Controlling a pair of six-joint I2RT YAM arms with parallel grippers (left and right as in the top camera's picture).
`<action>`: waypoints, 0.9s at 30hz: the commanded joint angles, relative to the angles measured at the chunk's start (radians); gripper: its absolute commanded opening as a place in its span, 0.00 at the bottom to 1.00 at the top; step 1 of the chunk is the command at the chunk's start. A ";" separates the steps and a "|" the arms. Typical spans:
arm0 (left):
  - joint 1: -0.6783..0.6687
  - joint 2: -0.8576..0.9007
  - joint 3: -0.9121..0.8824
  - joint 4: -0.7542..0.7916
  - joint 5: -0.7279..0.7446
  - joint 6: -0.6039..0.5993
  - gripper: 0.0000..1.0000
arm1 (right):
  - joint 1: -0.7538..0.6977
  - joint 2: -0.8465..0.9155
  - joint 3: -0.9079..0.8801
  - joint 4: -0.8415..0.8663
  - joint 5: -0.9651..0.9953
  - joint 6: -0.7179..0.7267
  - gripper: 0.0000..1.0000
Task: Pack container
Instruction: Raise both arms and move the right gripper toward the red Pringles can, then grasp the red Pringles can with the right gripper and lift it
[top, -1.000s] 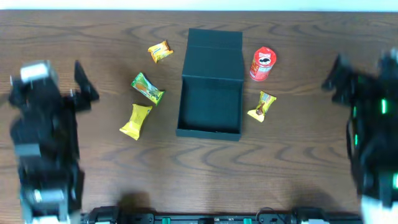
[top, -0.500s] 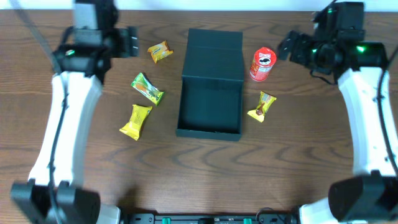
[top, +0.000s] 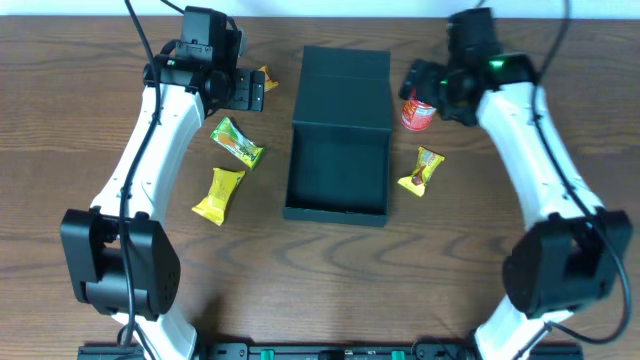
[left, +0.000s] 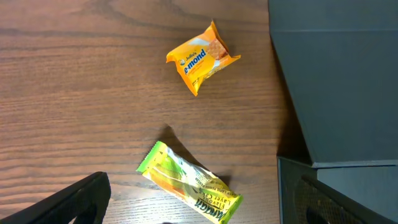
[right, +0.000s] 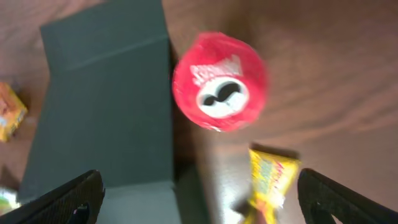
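The dark teal container (top: 337, 205) stands open at the table's middle, its flap lid (top: 345, 85) lying back. My left gripper (top: 238, 92) is open and empty, above the table left of the lid. In the left wrist view its fingers (left: 199, 211) straddle a green packet (left: 189, 186), with an orange packet (left: 202, 57) beyond and the container (left: 336, 81) at right. My right gripper (top: 424, 80) is open and empty above the red can (top: 422, 108). The right wrist view shows the fingers (right: 205, 205), the can (right: 219, 81), the lid (right: 106, 99) and a yellow packet (right: 270, 180).
A green packet (top: 237, 142) and a yellow packet (top: 219, 193) lie left of the container. An orange packet (top: 264, 79) lies by the left gripper. A yellow-and-red packet (top: 422, 168) lies right of the container, below the can.
Both arms have swung from the table's sides inward towards the back: the left now over the orange and green packets, the right over the red can. The objects have not moved.
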 joint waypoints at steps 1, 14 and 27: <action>0.002 0.000 0.025 -0.002 -0.025 0.011 0.95 | 0.011 0.042 0.019 0.035 0.116 0.079 0.99; 0.002 0.000 0.025 -0.005 -0.035 0.014 0.95 | -0.007 0.119 0.019 0.097 0.232 0.111 0.99; 0.002 0.000 0.025 -0.008 -0.054 0.014 0.95 | -0.010 0.192 0.019 0.175 0.180 0.151 0.99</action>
